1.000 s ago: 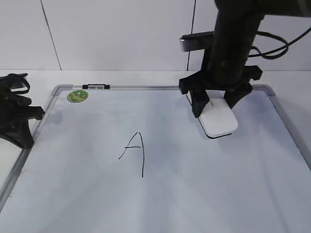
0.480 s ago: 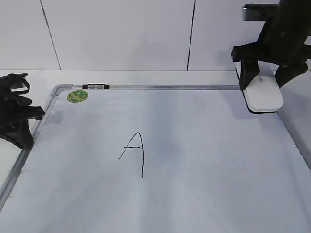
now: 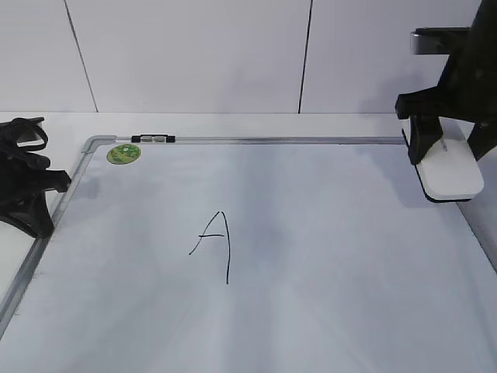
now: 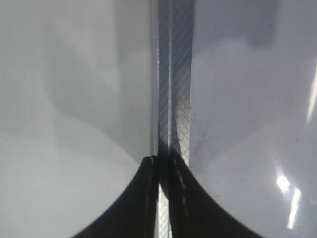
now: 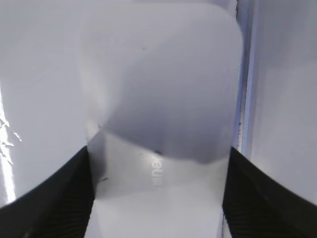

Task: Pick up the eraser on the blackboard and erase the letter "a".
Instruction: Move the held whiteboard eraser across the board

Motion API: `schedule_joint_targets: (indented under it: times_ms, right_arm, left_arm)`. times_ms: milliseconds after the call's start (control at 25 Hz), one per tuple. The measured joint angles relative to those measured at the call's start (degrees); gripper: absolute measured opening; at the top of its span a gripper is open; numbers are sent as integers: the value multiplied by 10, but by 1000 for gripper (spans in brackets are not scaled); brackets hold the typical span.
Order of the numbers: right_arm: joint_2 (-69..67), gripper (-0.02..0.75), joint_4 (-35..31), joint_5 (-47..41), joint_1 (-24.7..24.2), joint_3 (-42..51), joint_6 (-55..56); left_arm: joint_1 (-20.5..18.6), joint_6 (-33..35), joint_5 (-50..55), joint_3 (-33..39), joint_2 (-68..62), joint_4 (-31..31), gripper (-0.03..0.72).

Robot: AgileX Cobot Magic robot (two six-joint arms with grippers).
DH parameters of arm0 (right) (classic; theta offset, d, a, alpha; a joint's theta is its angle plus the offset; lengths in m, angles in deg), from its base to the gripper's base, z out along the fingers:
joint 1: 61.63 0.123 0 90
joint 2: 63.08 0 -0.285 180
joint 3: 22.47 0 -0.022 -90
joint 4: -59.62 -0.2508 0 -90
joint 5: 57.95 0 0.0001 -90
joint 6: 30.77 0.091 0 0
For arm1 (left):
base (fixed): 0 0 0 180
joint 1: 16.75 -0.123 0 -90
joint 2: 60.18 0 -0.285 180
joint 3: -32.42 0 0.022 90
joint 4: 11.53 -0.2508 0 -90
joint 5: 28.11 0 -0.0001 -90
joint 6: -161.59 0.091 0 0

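Observation:
The white eraser with a black underside is held between the fingers of my right gripper, at the far right of the blackboard beside its right frame. In the right wrist view the eraser fills the space between the jaws of the gripper, and its grey lettering shows. No lowercase "a" shows on the board. Only a tall capital "A" is drawn left of centre. My left gripper is shut and empty at the board's left frame, its tips over the metal strip.
A round green sticker sits at the board's top left corner, with a small black-and-white clip on the top frame beside it. A white panelled wall stands behind the table.
My right gripper has carried the eraser from the upper middle of the board to the far right edge. The left arm has not moved.

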Motion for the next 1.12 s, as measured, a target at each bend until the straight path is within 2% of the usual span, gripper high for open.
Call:
schedule_joint_targets:
  times_ms: [440, 1120]
  right_arm:
    - [8, 540, 2, 0, -29, 57, 1]
    - [11, 540, 0, 3, -31, 124, 1]
  left_arm:
    - [0, 0, 0, 0, -1, 0, 29]
    - [0, 0, -1, 0, -1, 2, 29]
